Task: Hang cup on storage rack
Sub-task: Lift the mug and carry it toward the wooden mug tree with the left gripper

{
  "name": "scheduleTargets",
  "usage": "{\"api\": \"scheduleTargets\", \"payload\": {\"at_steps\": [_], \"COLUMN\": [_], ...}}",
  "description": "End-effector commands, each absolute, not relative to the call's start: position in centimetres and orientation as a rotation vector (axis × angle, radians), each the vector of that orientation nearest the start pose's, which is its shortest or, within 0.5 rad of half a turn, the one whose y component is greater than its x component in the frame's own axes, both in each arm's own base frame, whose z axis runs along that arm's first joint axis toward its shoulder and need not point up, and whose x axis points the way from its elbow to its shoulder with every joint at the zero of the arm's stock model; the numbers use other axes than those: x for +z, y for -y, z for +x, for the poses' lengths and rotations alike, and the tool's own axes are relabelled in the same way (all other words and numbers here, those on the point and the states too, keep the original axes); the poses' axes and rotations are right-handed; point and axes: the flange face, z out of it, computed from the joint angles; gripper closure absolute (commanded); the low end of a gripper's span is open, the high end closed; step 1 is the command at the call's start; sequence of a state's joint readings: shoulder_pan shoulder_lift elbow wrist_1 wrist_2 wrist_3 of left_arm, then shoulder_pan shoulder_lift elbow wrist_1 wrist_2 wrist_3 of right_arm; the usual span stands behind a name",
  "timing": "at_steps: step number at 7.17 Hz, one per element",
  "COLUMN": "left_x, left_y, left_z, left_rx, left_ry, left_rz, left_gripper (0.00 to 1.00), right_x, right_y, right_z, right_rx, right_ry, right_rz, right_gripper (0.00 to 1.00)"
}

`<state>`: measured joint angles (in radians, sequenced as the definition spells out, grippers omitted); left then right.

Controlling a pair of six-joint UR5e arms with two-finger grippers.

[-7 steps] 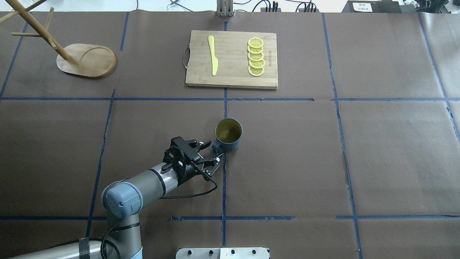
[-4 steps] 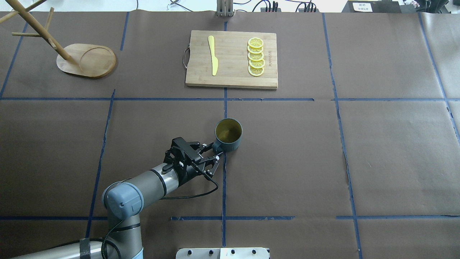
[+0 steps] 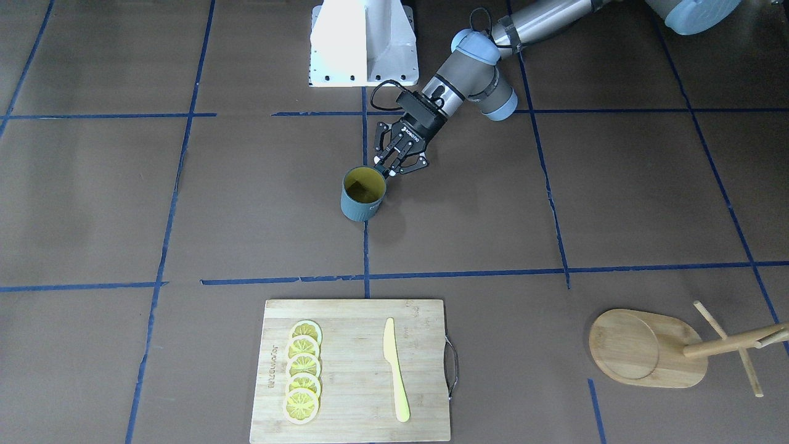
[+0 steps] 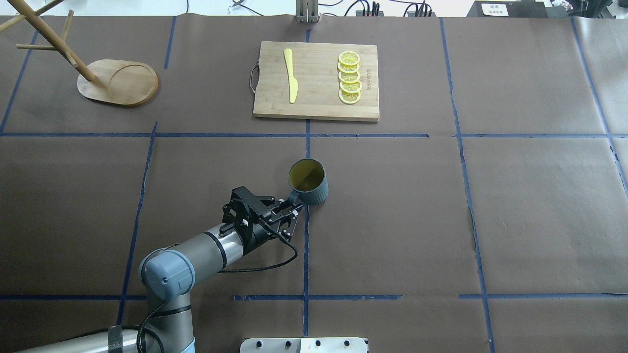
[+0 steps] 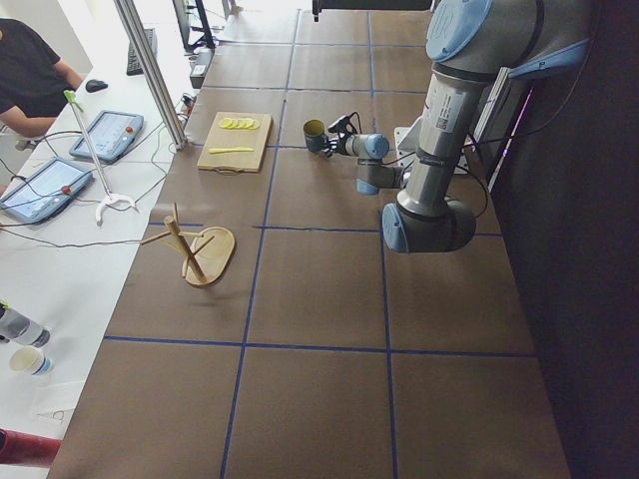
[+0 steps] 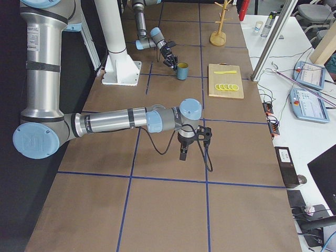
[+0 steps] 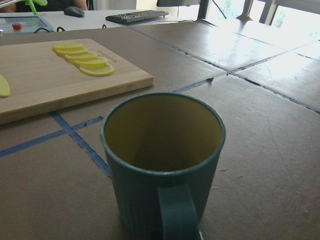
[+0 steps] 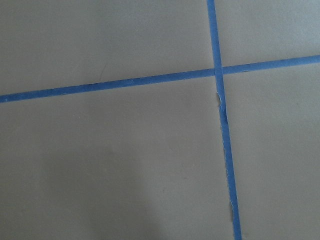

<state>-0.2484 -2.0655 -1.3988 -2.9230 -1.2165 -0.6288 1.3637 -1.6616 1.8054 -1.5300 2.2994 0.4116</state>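
The cup [image 4: 307, 182], dark grey-blue with a yellow inside, is near the table's middle and leans a little. My left gripper [image 4: 294, 205] is shut on the cup's loop handle from the near-left side. The front-facing view shows the same grip [image 3: 386, 171] on the cup [image 3: 363, 194]. The left wrist view is filled by the cup [image 7: 165, 160], handle toward the camera. The storage rack [image 4: 117, 82], a light wooden mug tree, stands at the far left, far from the cup. My right gripper [image 6: 184, 152] shows only in the exterior right view, low over bare table; it is open.
A bamboo cutting board [image 4: 316, 81] lies at the far middle, with a yellow knife [image 4: 291, 76] and several lemon slices [image 4: 349, 77] on it. Blue tape lines cross the brown table cover. The robot's white base plate [image 3: 363, 43] is at the near edge.
My left gripper has shut on the cup's handle. The cup has shifted slightly left and tipped.
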Motion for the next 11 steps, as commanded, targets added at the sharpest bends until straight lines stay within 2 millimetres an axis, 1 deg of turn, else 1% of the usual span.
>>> {"api": "scheduleTargets", "payload": {"at_steps": [1, 2, 3, 4, 5, 6, 7, 8, 9, 10, 11], "left_x": [27.8, 26.0, 25.7, 25.7, 26.3, 27.9, 30.1, 32.4, 33.5, 34.5, 36.4], "left_y": [34.8, 36.2, 38.4, 39.4, 39.6, 40.8, 41.2, 42.6, 43.4, 44.3, 45.2], "left_z": [56.6, 54.4, 52.0, 51.1, 49.8, 47.8, 45.8, 43.7, 42.4, 40.7, 38.4], "left_rx": [0.163, 0.121, 0.031, -0.099, -0.21, -0.271, -0.352, -0.483, -0.541, -0.705, -0.743], "left_ry": [-1.244, -1.262, -1.29, -1.38, -1.486, -1.512, -1.576, -1.624, -1.641, -1.726, -1.755], "left_rz": [1.194, 1.229, 1.215, 1.123, 1.063, 1.045, 1.002, 0.903, 0.868, 0.725, 0.648], "left_gripper": [1.0, 1.0, 1.0, 1.0, 1.0, 1.0, 1.0, 1.0, 1.0, 1.0, 1.0], "right_x": [58.5, 58.5, 58.5, 58.5, 58.5, 58.5, 58.5, 58.5, 58.5, 58.4, 58.4], "right_y": [46.5, 46.5, 46.5, 46.5, 46.5, 46.5, 46.5, 46.5, 46.5, 46.5, 46.5], "right_z": [-2.9, -2.9, -2.9, -2.9, -2.9, -2.9, -2.9, -2.9, -2.9, -2.9, -2.9], "right_rx": [0.124, 0.123, 0.123, 0.123, 0.123, 0.126, 0.126, 0.126, 0.126, 0.125, 0.126], "right_ry": [0.746, 0.746, 0.746, 0.746, 0.746, 0.746, 0.746, 0.746, 0.746, 0.746, 0.745], "right_rz": [-0.052, -0.052, -0.052, -0.052, -0.052, -0.053, -0.053, -0.053, -0.053, -0.052, -0.051], "right_gripper": [0.0, 0.0, 0.0, 0.0, 0.0, 0.0, 0.0, 0.0, 0.0, 0.0, 0.0]}}
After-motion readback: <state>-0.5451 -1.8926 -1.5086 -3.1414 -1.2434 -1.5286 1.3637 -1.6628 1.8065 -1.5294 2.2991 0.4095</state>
